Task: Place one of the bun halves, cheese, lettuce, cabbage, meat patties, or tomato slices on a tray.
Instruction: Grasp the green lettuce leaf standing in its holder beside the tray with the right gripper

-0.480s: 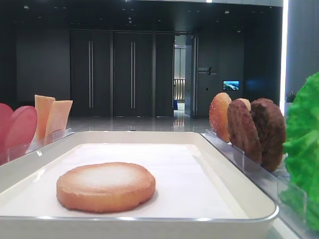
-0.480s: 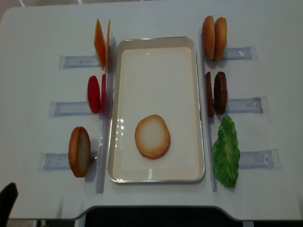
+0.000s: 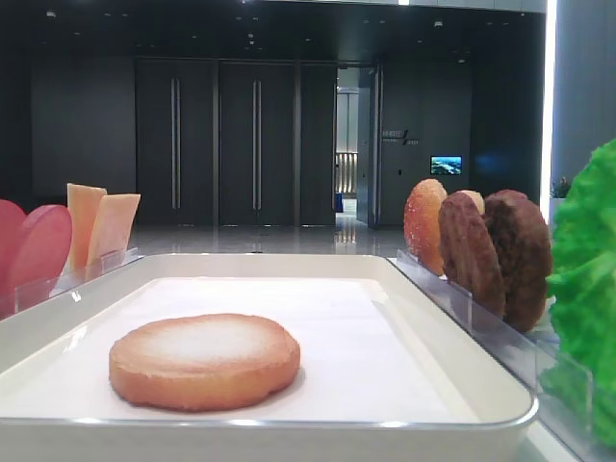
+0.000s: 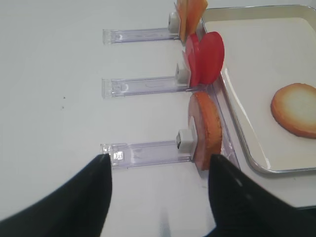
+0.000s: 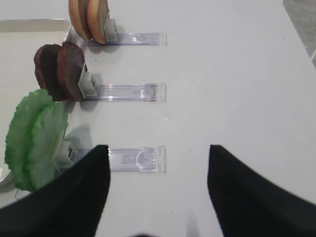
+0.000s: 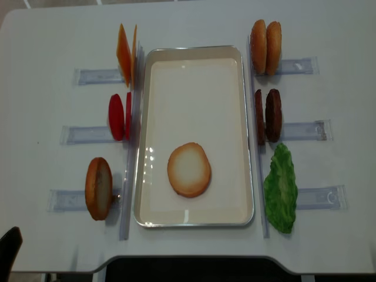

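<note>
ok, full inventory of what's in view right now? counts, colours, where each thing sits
white rectangular tray: 1, white, table centre
golden-brown round bun half: 1, lying flat on the tray, pale face up
upright bun half: 1, golden-brown, left of the tray, near rack
pinkish-red round tomato slices: 2, left, middle rack
pale-orange square cheese slices: 2, left, far rack
upright bun discs: 2, golden-brown, right, far rack
dark brown rough meat patties: 2, right, middle rack
ruffled bright green lettuce: green, right, near rack; count unclear
clear plastic racks: 6, three per side
left gripper: black, open, empty, near the left bun rack
right gripper: black, open, empty, near the lettuce rack
</note>
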